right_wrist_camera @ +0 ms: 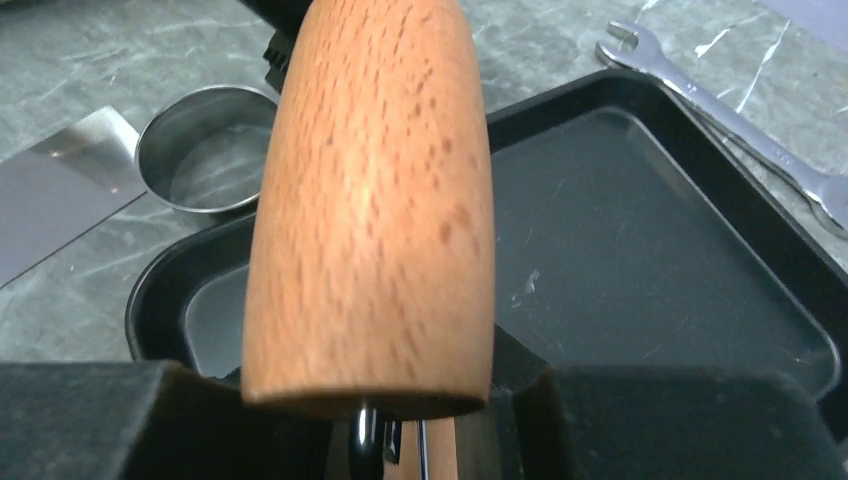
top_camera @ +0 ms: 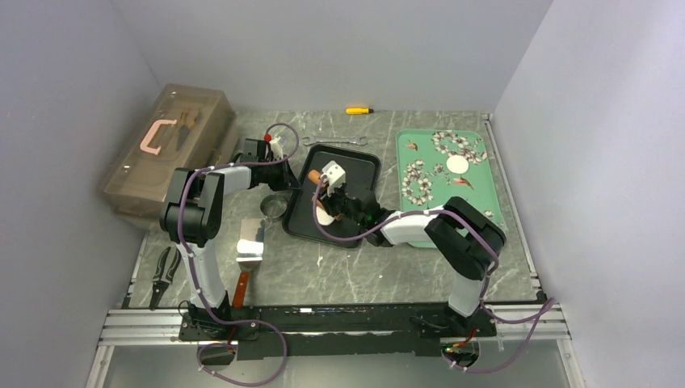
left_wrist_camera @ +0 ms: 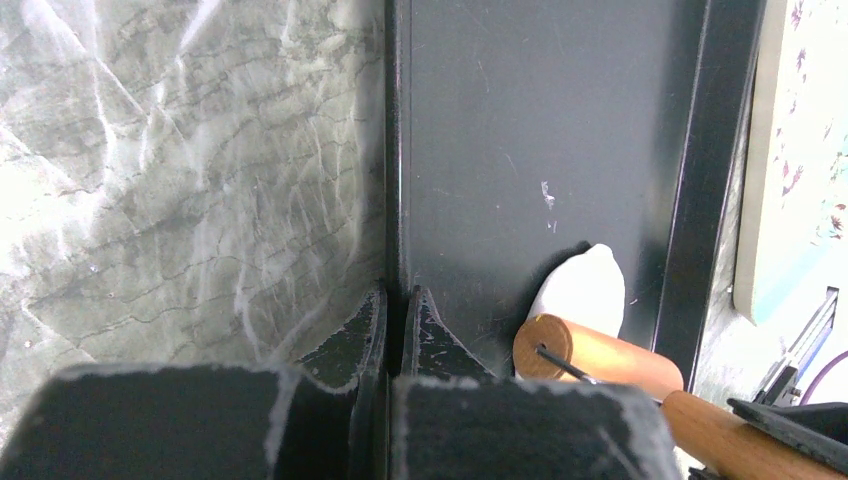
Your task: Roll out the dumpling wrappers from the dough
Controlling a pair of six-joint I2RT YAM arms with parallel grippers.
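White matte dough (left_wrist_camera: 585,290), pointed oval, on black tray (left_wrist_camera: 500,150) beside wooden roller (left_wrist_camera: 600,358).

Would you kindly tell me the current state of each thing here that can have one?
left gripper, shut on the rim of the black tray.
right gripper, shut on the rolling pin.
dough, an oval lump in the black tray, partly hidden by the rolling pin's end.
dumpling wrapper, a flat round lying on the green tray.
toolbox, lid closed.
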